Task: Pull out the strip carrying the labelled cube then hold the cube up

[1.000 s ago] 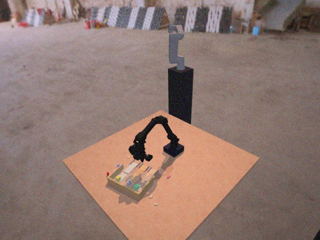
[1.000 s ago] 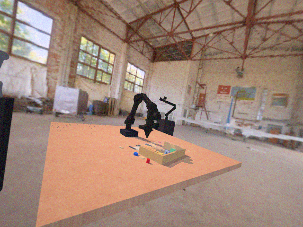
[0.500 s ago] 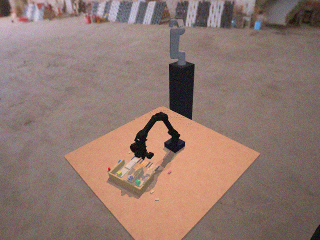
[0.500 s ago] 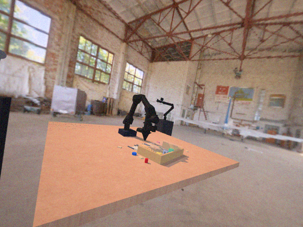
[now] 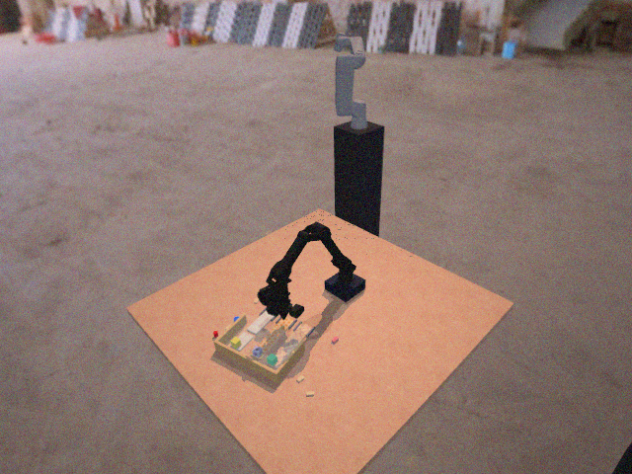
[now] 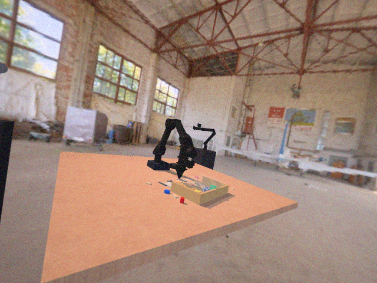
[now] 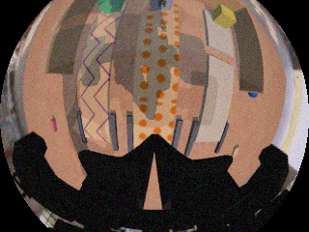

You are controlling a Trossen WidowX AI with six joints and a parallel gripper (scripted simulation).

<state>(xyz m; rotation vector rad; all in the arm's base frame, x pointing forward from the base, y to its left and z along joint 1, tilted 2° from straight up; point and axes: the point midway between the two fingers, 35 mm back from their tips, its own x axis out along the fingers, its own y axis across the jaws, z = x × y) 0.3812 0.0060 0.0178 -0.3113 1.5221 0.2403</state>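
Orange-tan counter (image 5: 408, 326) (image 6: 106, 213) (image 7: 39, 97), seen near to far from the exterior side. Red cylinder (image 5: 215, 333) (image 6: 182, 200) closest, outside an open wooden tray (image 5: 250, 359) (image 6: 185, 193) (image 7: 251, 53); blue disc (image 5: 236, 318) (image 6: 166, 191) (image 7: 252, 95) also outside, near the tray. Labelled blue cube (image 5: 257, 352) (image 6: 205, 188) (image 7: 161, 4) inside the tray, at the far end of the orange-dotted strip (image 7: 164, 113) in the wrist view; dark mark on it, too blurred to read. White strip (image 5: 260, 324) (image 7: 217, 87) to one side, visible gap across it, yellow cube (image 5: 235, 342) (image 7: 224, 16) at its end. Zigzag strip (image 7: 94, 111) on the other side, green cube (image 5: 272, 359) (image 6: 212, 187) (image 7: 111, 5) at its end. Fingers (image 5: 283, 315) (image 6: 179, 177) together, tips meeting, nothing seen between them, pointing down by the dotted strip's near end; contact with it can't be told. Dark arm base (image 5: 329, 287) (image 6: 150, 165) behind. Farther back, second black arm (image 6: 210, 137) on dark pedestal (image 6: 204, 157); then brick hall, gridded windows (image 6: 117, 74), red roof trusses (image 6: 258, 36).
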